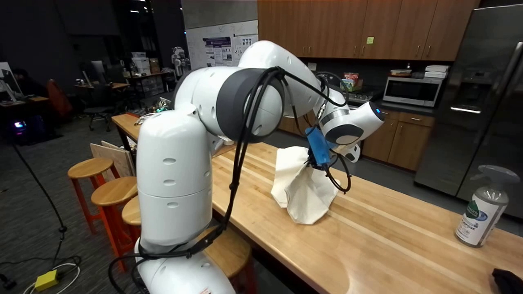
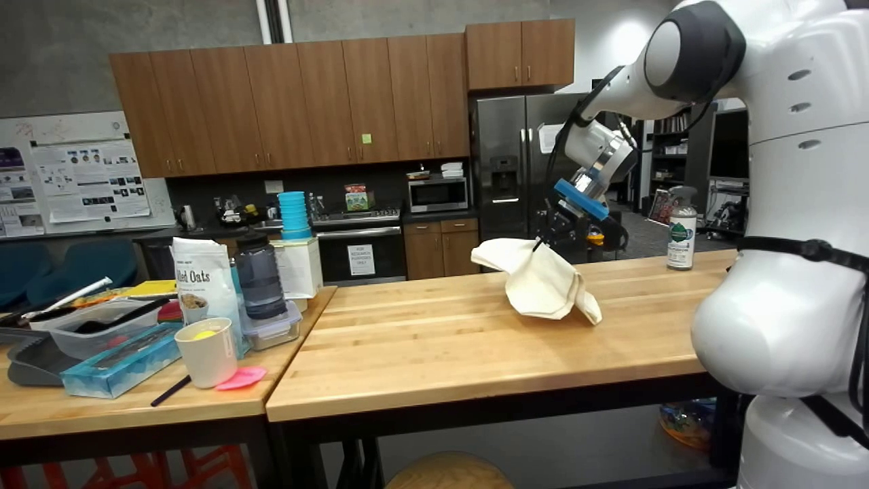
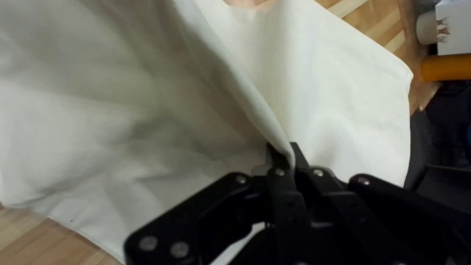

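Note:
My gripper [image 3: 289,158] is shut on a fold of a cream cloth [image 3: 147,110]. The fold runs between the two black fingertips in the wrist view. In both exterior views the gripper [image 1: 314,158] [image 2: 543,234] is tilted and holds the cloth [image 1: 304,196] [image 2: 546,292] over the wooden table [image 1: 380,228]. The cloth hangs in loose folds below and to both sides of the fingertips. Its lower corners come near the tabletop; I cannot tell whether they touch it. The cloth hides most of the table in the wrist view.
A spray bottle [image 1: 484,212] [image 2: 681,238] stands on the table. A black item [image 1: 506,281] lies at its near edge. An adjoining table holds a cup [image 2: 207,356], an oats bag [image 2: 204,272], a dark bottle [image 2: 260,278] and a tissue box [image 2: 122,360]. Stools [image 1: 92,168] stand alongside.

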Controlling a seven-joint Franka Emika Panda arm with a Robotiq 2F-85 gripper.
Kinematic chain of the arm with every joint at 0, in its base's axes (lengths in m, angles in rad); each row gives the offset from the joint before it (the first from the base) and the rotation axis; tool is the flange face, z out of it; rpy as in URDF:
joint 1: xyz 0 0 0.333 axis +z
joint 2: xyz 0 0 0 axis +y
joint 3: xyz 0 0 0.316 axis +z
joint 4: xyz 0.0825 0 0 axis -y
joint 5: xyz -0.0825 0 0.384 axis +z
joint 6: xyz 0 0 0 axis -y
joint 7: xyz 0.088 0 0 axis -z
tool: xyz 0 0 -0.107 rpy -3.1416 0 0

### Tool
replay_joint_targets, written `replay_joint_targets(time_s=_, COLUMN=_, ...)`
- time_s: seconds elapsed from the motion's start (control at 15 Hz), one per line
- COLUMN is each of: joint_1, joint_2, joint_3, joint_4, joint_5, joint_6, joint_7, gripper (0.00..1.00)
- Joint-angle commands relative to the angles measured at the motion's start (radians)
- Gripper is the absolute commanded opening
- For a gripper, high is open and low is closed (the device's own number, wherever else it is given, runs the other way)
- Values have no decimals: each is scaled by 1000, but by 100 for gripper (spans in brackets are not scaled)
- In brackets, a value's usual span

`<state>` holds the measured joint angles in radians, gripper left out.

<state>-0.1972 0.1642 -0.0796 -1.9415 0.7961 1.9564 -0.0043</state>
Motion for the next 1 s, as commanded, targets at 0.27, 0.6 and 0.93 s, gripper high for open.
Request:
replay_joint_targets(time_s=0.27, joint_1=-12, joint_2=-17, joint_3=-51, joint_4=-95, joint_5=173, joint_6=-82, joint_7=-46, gripper=1)
replay_joint_targets(time_s=0.6, joint_1=5, joint_2=-25, joint_3=-58, joint_4=-223, joint_5=185, joint_6=-177, joint_7=-94, gripper=1)
replay_joint_targets(time_s=0.93, joint_1=78, joint_2=-3, joint_3=2, joint_4=-376, joint_5=300, joint_6=-142, joint_7=-192, gripper=1)
